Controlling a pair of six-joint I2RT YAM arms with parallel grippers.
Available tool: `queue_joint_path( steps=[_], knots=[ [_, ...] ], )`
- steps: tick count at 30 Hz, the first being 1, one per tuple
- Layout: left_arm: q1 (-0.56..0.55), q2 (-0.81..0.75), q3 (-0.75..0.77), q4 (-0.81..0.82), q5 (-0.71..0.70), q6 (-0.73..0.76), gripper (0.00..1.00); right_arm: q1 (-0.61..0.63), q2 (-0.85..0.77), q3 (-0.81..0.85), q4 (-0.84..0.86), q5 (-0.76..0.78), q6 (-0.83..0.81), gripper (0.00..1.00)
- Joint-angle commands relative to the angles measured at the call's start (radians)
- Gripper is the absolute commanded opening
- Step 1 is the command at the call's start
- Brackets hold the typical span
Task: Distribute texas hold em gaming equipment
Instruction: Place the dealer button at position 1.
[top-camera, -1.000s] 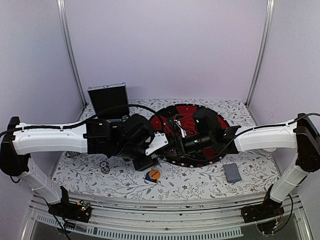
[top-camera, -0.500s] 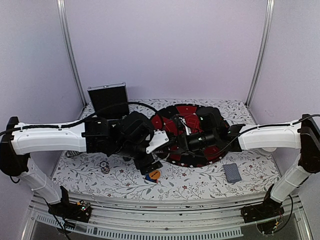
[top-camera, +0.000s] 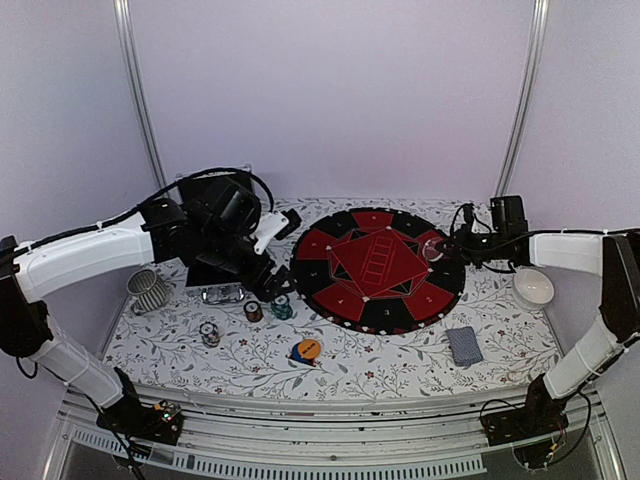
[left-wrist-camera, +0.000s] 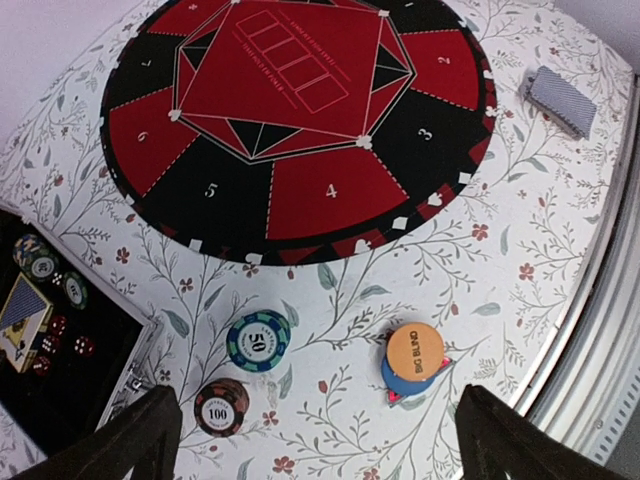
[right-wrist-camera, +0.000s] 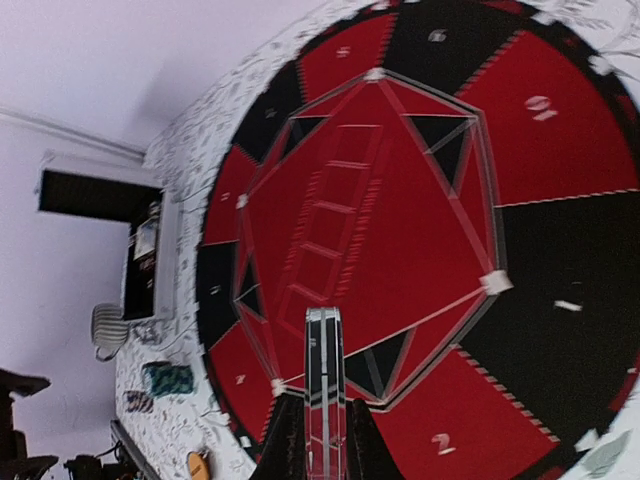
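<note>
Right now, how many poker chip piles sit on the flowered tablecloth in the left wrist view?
2: a teal striped pile marked 50 close to the round red-and-black mat, and a brown pile marked 100 nearer the black case. Others may be out of frame.

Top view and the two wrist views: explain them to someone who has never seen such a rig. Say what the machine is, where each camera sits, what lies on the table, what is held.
The machine is two robot arms bolted at the table's near edge. The top view looks down from above and behind them: left arm on the left, right arm on the right. The other two pictures come from a camera on each wrist. On the flowered table lie a round red-and-black mat, a teal chip, a brown chip, an orange button and grey-blue-backed cards. The left jaws stand open and empty near the two chips. The right jaws are shut on a striped chip, held on edge over the mat.
</note>
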Motion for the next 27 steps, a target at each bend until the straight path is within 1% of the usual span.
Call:
queue_joint_path(
  steps=[1, 5, 8, 12, 13, 14, 16, 17, 18, 20, 24, 27],
  knots=[
    [0.032, -0.035, -0.053, 0.017, 0.065, -0.019, 0.98, -0.122, 0.145, 0.058, -0.049, 0.001, -0.076, 0.02],
    [0.045, -0.061, -0.109, 0.071, 0.035, -0.024, 0.98, -0.166, 0.275, 0.141, -0.102, 0.035, -0.106, 0.02],
    [0.054, -0.075, -0.148, 0.094, 0.028, -0.016, 0.98, -0.199, 0.336, 0.156, -0.104, 0.008, -0.109, 0.02],
    [0.059, -0.09, -0.17, 0.111, 0.018, -0.006, 0.98, -0.217, 0.38, 0.161, -0.115, -0.029, -0.11, 0.04],
    [0.061, -0.093, -0.172, 0.115, 0.018, -0.005, 0.98, -0.218, 0.379, 0.16, -0.12, -0.026, -0.113, 0.07],
    [0.061, -0.094, -0.171, 0.118, 0.018, -0.004, 0.98, -0.22, 0.378, 0.161, -0.125, -0.017, -0.116, 0.13],
    [0.063, -0.095, -0.171, 0.12, 0.017, -0.003, 0.98, -0.22, 0.375, 0.164, -0.137, 0.01, -0.117, 0.32],
    [0.064, -0.095, -0.17, 0.12, 0.019, -0.003, 0.98, -0.222, 0.375, 0.171, -0.152, 0.027, -0.121, 0.43],
    [0.064, -0.095, -0.17, 0.12, 0.02, -0.002, 0.98, -0.22, 0.374, 0.182, -0.169, 0.048, -0.125, 0.49],
    [0.065, -0.096, -0.169, 0.119, 0.021, -0.002, 0.98, -0.221, 0.368, 0.202, -0.206, 0.088, -0.138, 0.57],
    [0.064, -0.099, -0.166, 0.114, 0.026, -0.004, 0.98, -0.22, 0.33, 0.258, -0.289, 0.192, -0.169, 0.66],
    [0.065, -0.101, -0.168, 0.114, 0.031, -0.003, 0.98, -0.205, 0.282, 0.307, -0.362, 0.3, -0.195, 0.75]
  ],
)
